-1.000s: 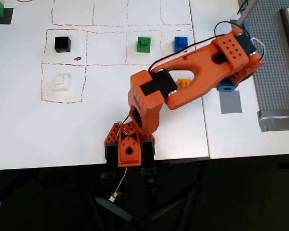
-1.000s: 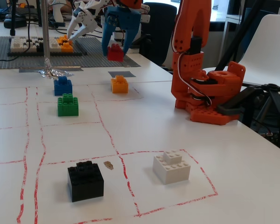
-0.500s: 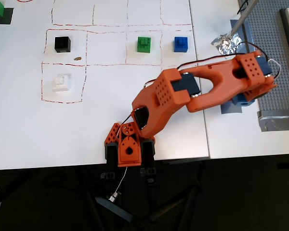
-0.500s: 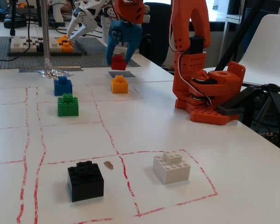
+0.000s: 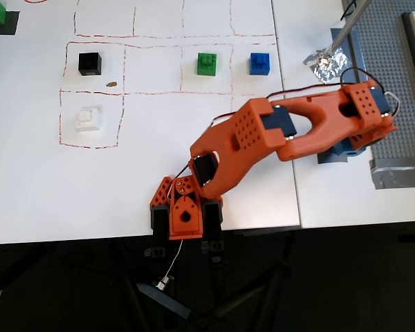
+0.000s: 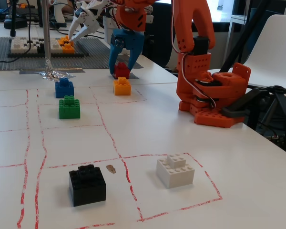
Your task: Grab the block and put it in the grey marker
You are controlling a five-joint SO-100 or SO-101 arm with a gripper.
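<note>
Fixed view, red block [image 6: 121,70] low between blue tool [image 6: 122,72] fingers, clamped, behind orange-yellow block [image 6: 122,86]

Red block [image 6: 121,70]; blue jaws; orange arm [image 5: 263,138].

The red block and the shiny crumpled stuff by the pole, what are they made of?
The red block, between the hand's blue fingers, looks like hard moulded plastic: even colour, crisp edges, a stud on top. The crumpled stuff looks like thin metal foil: silvery, wrinkled, catching bright glints. Neither is certain from looks alone.
</note>
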